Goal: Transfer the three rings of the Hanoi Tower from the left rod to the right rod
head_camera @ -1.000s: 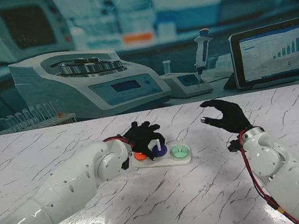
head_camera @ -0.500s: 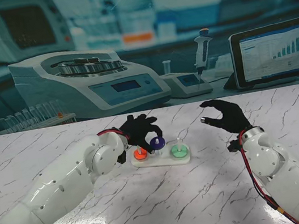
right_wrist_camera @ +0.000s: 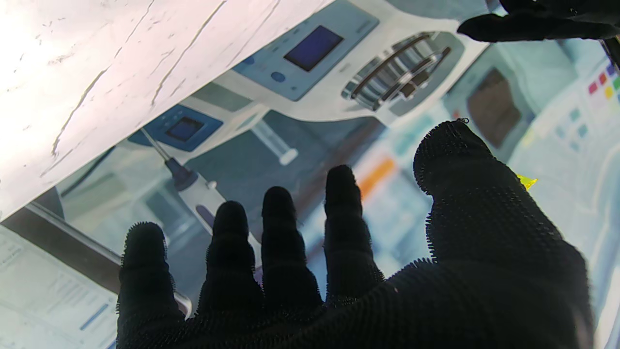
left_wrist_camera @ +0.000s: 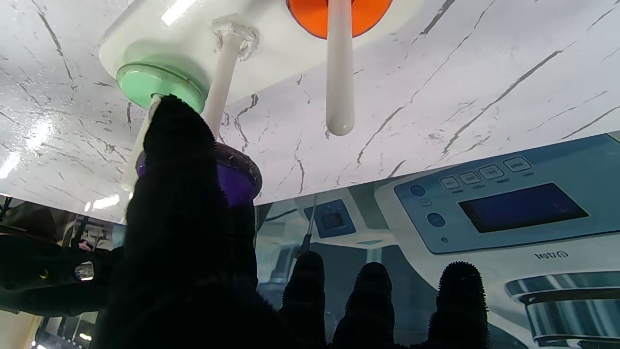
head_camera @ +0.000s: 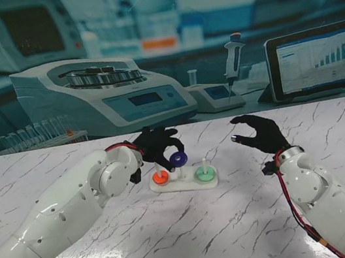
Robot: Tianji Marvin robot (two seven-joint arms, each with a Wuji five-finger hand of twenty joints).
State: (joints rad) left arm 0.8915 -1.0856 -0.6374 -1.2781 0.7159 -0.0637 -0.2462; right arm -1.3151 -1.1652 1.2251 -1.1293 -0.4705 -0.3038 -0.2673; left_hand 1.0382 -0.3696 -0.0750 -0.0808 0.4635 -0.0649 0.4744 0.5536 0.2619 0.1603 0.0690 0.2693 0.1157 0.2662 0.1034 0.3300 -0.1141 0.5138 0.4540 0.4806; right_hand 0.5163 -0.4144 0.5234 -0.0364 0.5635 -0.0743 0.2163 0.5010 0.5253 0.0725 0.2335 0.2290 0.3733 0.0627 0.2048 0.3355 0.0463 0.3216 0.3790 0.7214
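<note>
Since the left hand (head_camera: 157, 146) already pinches the purple ring (head_camera: 178, 160) up near the middle rod's top, above the white base (head_camera: 185, 185) on the bench, it looks light, rigid, slick plastic; rim grip suits. Right hand (head_camera: 260, 132) hovers, fingers spread, empty.

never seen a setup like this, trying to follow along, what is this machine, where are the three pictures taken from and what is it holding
It is a robot with two white arms ending in black five-finger hands. The wide picture looks down from its stand; the other two come from cameras on each wrist, shown upside down. On the marble table sits a white three-rod base, an orange ring on its left rod and a green ring on its right. The left hand pinches a purple ring, raised near the middle rod's top. The right hand hovers open, holding nothing.
</note>
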